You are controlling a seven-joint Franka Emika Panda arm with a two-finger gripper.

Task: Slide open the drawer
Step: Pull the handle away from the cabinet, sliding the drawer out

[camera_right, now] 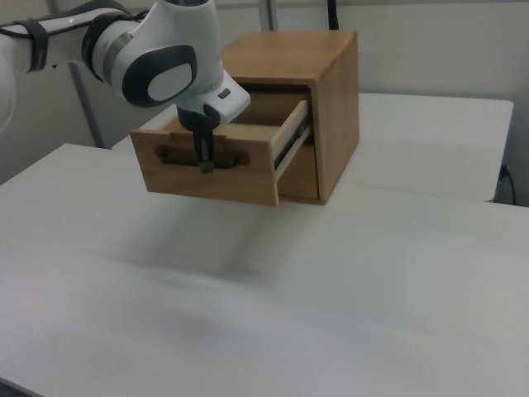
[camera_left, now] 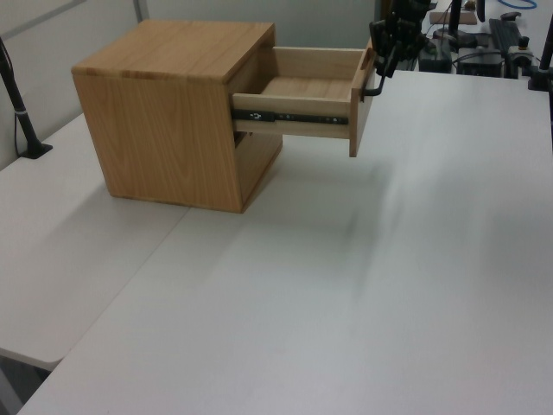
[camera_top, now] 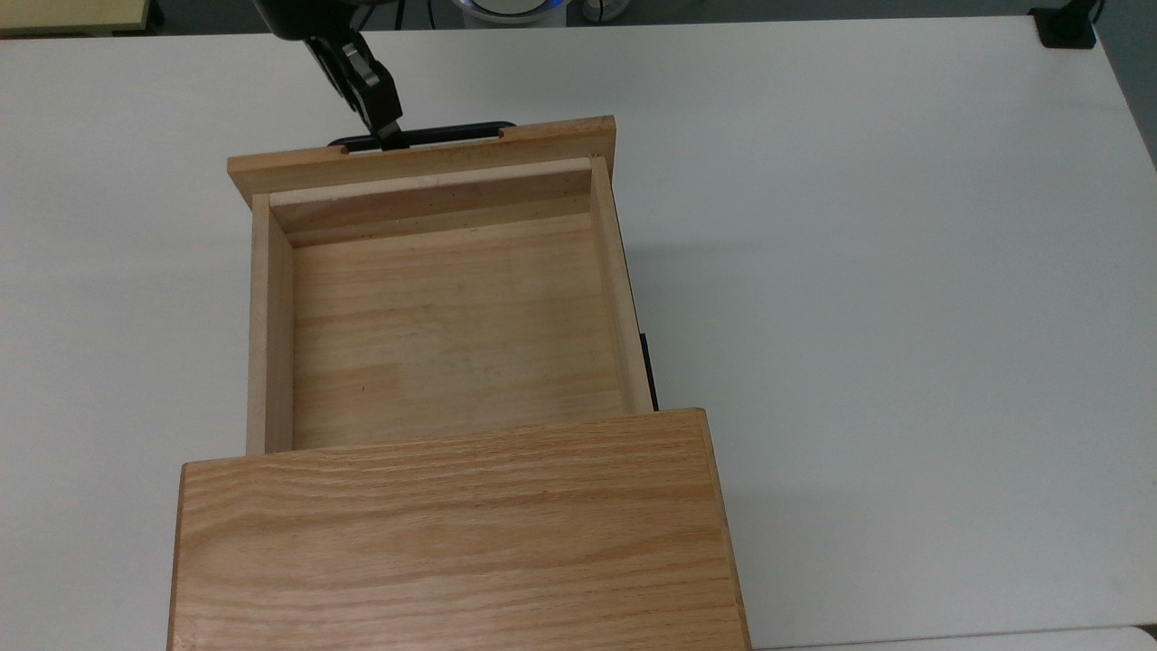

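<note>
Landmark: I take the oak cabinet box with the flat grained top point(camera_top: 452, 533) as my reference; it stands on the white table point(camera_top: 904, 271).

Drawer: the light oak wooden drawer with a wide flat front panel and pale plank interior point(camera_top: 443, 325) sticks far out of the cabinet's upper opening, its front panel well apart from the cabinet face. In the left view I see the same drawer point(camera_left: 302, 102) hanging level above the table, with a black metal slide rail point(camera_left: 276, 116) along its side running back into the cabinet.

Interior: I see bare planks inside the drawer in the top view.

Handle: the thin black metal bar handle point(camera_top: 452, 135) sits on the outer face of the front panel, on the side away from the cabinet. In the right view it point(camera_right: 178, 157) runs across the panel's upper half.

Gripper: the black two-finger gripper point(camera_top: 387, 134) meets the handle left of its middle in the top view's terms, on the far side of the front panel from the cabinet. In the right view I see it point(camera_right: 203, 162) coming down from the white arm point(camera_right: 165, 58) onto the bar.

Jaws: they stand narrow, closed around the handle bar, as far as I can read it from the top view and right view.

Lower front: below the drawer, the cabinet shows a closed wooden front panel.
</note>
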